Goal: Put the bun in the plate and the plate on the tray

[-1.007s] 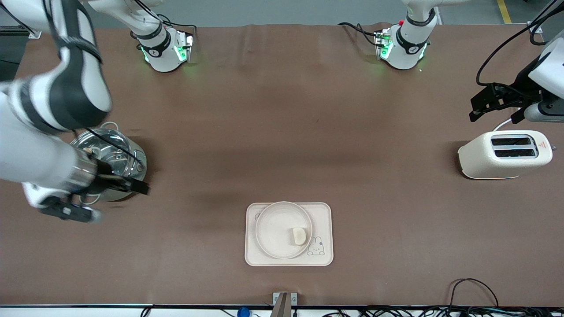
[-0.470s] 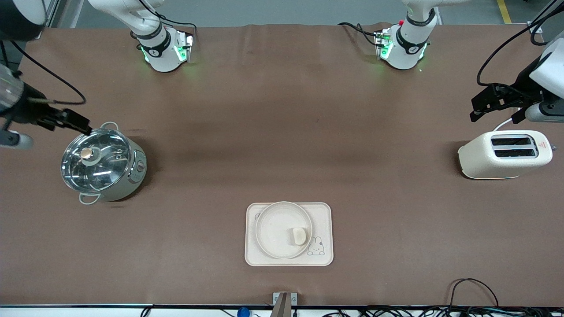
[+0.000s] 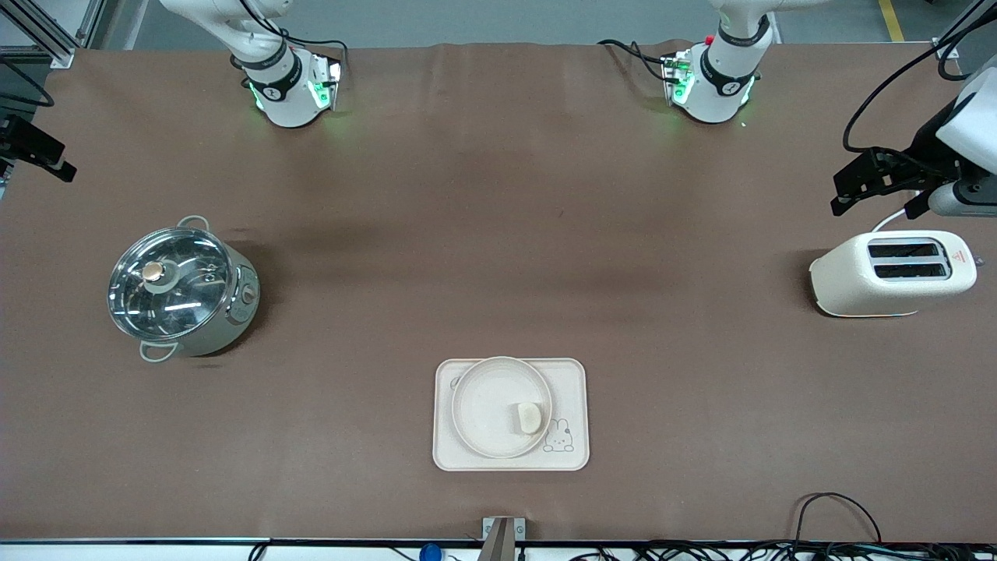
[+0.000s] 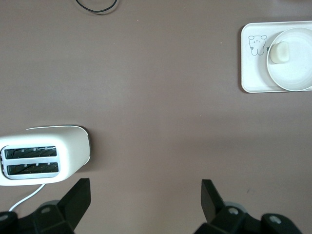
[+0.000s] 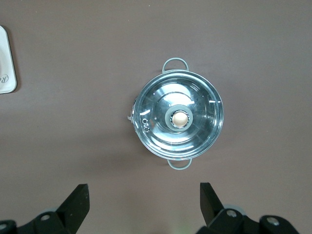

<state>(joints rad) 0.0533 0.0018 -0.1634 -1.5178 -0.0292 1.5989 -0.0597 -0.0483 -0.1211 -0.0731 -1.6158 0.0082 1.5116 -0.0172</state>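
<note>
The small pale bun (image 3: 529, 417) lies in the round cream plate (image 3: 483, 405). The plate sits on the cream tray (image 3: 572, 386) with a bunny drawing, near the front camera at mid-table. The left wrist view shows the bun (image 4: 280, 51), plate (image 4: 297, 73) and tray (image 4: 251, 68) too. The right wrist view shows only a corner of the tray (image 5: 6, 68). My left gripper (image 3: 861, 187) is open and empty, up in the air by the toaster. My right gripper (image 3: 35, 152) is open and empty, high over the table's edge at the right arm's end.
A cream toaster (image 3: 892, 273) stands at the left arm's end of the table, also in the left wrist view (image 4: 44, 155). A steel pot with a glass lid (image 3: 181, 290) stands at the right arm's end, also in the right wrist view (image 5: 179, 119). Cables (image 3: 837, 506) lie along the front edge.
My right arm has risen and swung away from over the pot toward the table's edge at its own end. The left arm, bun, plate and tray have not moved.
</note>
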